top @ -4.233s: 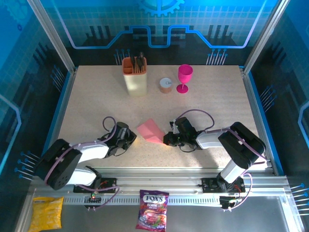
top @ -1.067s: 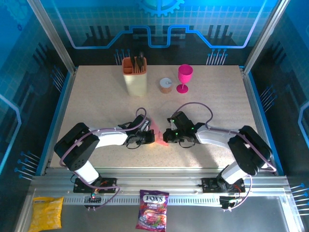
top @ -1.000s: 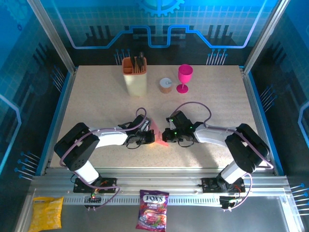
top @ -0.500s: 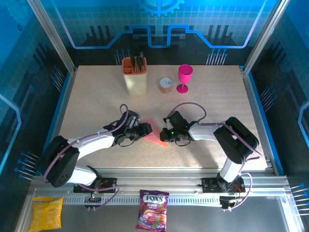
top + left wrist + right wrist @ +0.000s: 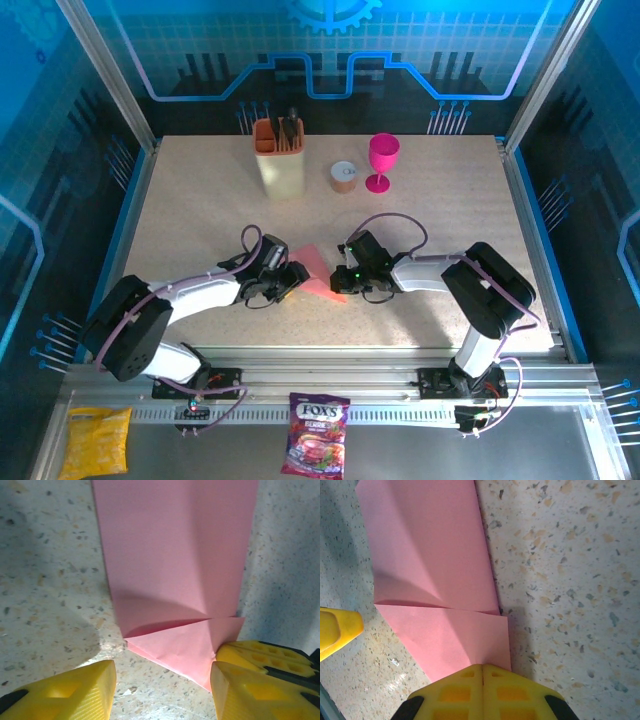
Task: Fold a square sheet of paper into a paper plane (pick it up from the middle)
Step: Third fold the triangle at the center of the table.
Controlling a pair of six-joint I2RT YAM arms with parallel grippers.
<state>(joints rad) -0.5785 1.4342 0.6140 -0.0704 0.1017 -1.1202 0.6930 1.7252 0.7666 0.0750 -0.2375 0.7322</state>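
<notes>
Paper (image 5: 313, 268) flat on table (image 5: 450, 200), partly folded, one corner flap creased; most folds left. Left claw (image 5: 162, 682) spread, nothing between its fingers. Right claw (image 5: 482, 675) pressed together, tips on paper's near corner.

Back of the speckled table (image 5: 200, 220): a cream-and-orange holder (image 5: 280, 160) with dark utensils sticking out, a small round tub (image 5: 343, 177) just right of it, then a magenta goblet (image 5: 382, 160). Down front, off the table, a Fox's candy bag (image 5: 316, 448) and a yellow snack bag (image 5: 95, 441).
</notes>
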